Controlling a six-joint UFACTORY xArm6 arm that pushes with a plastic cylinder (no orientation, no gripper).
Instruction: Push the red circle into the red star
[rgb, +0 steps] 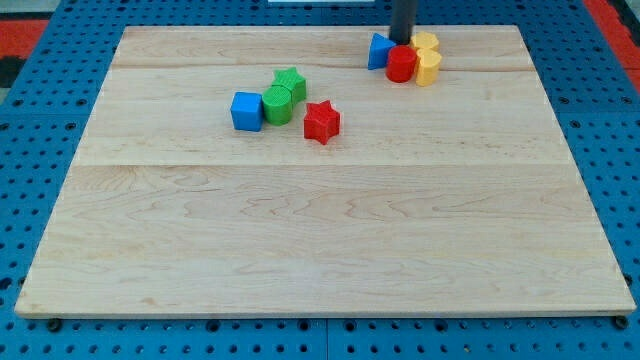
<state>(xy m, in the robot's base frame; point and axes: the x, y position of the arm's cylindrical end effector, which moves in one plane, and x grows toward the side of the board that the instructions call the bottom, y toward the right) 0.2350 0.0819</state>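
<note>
The red circle (402, 63) sits near the view's top right, packed between a blue triangle (379, 51) on its left and two yellow blocks (428, 66) (426, 42) on its right. My tip (403, 44) comes down from the view's top edge and stands just behind the red circle, touching or almost touching it. The red star (321, 122) lies down and to the left of the circle, near the board's upper middle, well apart from it.
A green star (290, 82), a green round block (277, 104) and a blue cube (246, 111) cluster just left of the red star. The wooden board (320, 250) lies on a blue pegboard (30, 120).
</note>
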